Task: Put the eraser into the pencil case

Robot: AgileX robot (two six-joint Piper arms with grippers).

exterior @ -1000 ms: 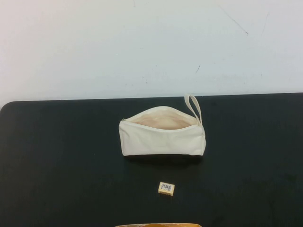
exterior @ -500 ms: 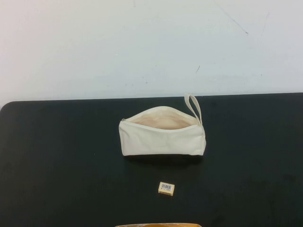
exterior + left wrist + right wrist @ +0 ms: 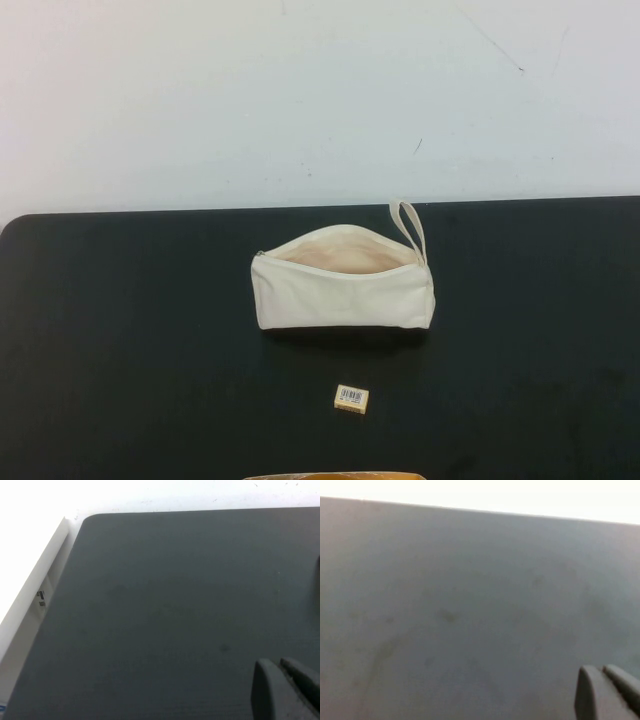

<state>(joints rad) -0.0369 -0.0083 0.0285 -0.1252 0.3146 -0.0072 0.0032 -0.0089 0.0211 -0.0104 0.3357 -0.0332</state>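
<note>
We saw task unstarted; eraser (image 3: 351, 398) lay on desk (image 3: 130, 340) at 6 o'clock from pencil case (image 3: 343, 290), unzipped, apart; left claw (image 3: 287, 690) and right claw (image 3: 607, 692) over bare desk, holding nothing, fingers seemingly together; pick and drop remained.

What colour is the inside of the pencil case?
Pale beige inside the cream-white pencil case, best seen in the high view. Neither pincer is near it.

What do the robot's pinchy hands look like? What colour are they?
Only bits show, each in its own wrist view. The left end effector has dark grey, rounded fingers with a matte, slightly grainy surface. The right end effector looks the same: dark grey, smooth-edged fingers. No cables, markings or arms can be seen, and neither shows in the high view.
</note>
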